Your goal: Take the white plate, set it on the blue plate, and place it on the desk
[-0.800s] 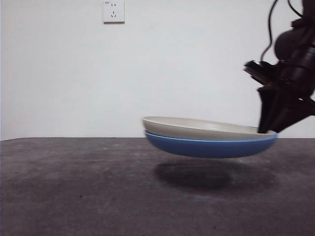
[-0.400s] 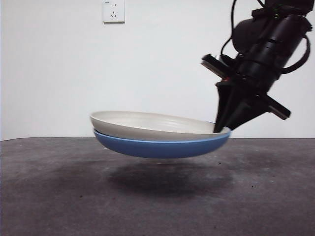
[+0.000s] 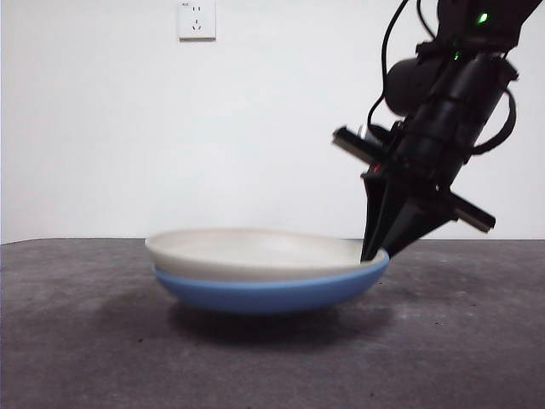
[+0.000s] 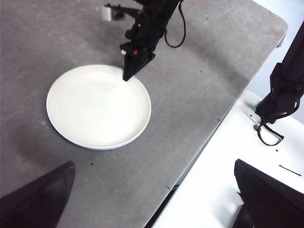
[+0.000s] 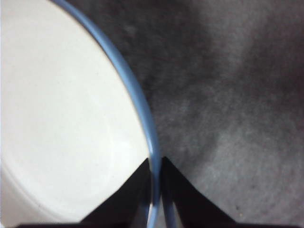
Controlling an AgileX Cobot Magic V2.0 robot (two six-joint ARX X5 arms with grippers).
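Right claw (image 3: pixel 375 254) on stacked blue plate (image 3: pixel 247 253) rim, desk (image 3: pixel 85 341) around

No readable text, labels, brands or numbers anywhere, wall socket (image 3: pixel 197 20) markings too small

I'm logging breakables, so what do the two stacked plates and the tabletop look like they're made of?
White plate: probably ceramic or melamine, with a cream, matte, even surface. Blue plate: likely glazed ceramic, its glossy rim catching light. Desk: a rough, mottled, dull grey-brown sheet, possibly felt or rubber matting; the material is unclear.
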